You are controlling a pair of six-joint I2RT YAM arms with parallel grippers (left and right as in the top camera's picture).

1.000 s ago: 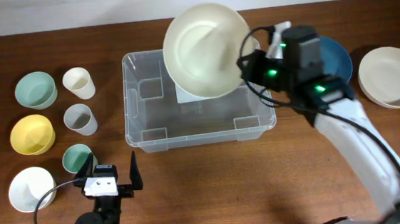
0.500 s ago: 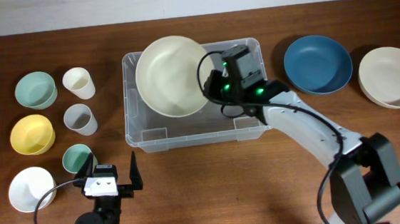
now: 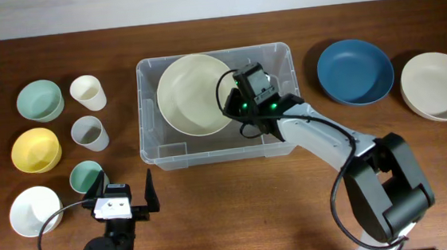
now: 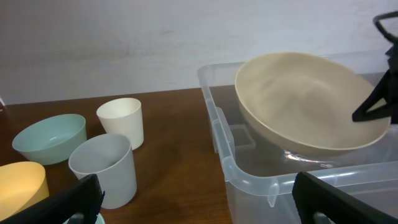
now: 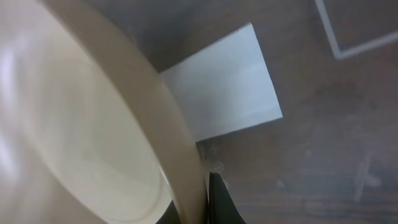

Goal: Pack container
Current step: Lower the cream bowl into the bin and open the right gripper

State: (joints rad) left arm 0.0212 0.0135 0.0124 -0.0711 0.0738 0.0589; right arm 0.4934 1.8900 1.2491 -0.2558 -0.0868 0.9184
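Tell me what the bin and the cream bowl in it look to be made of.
Bin: clear, glossy plastic by the look. Its walls are see-through, with moulded ribs and rounded corners.
Bowl: cream and opaque, with a smooth satin surface and a thin, even rim. It is probably plastic or melamine, though glazed ceramic cannot be ruled out.

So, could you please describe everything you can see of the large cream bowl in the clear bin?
The large cream bowl is wide, shallow, smooth and empty, plastic by its look. It hangs tilted, open side up, inside the left half of the container, apparently just above its floor. The right gripper pinches its right rim.
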